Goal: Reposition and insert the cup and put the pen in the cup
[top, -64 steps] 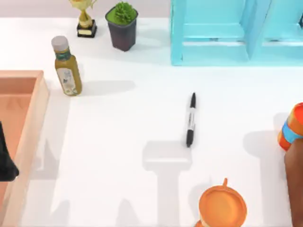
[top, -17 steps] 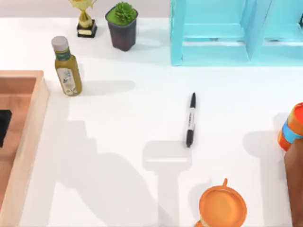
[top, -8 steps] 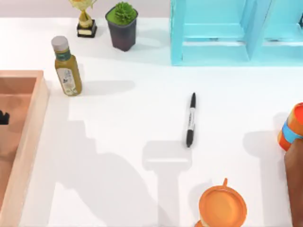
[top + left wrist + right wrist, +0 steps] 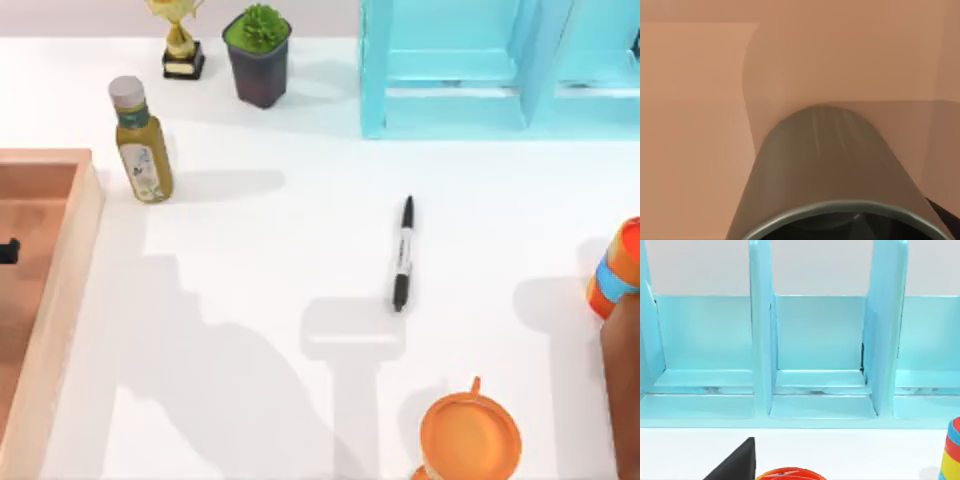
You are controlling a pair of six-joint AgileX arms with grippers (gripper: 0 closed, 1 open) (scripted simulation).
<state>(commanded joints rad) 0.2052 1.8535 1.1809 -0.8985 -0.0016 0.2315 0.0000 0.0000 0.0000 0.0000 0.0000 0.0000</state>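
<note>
White table (image 4: 250, 300) bears the pen (image 4: 402, 254) beside a wooden tray (image 4: 60, 290); fingers' state unclear.

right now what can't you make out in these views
- Left claw: in the top view the picture's left edge cuts it over the wooden tray; open or shut is unclear.
- Cup: in the left wrist view the bottom edge crops its rim, so its inside is hidden.
- Pen: the barrel print is too small to read in the top view.
- Orange mug: cut off by the top view's bottom edge.
</note>
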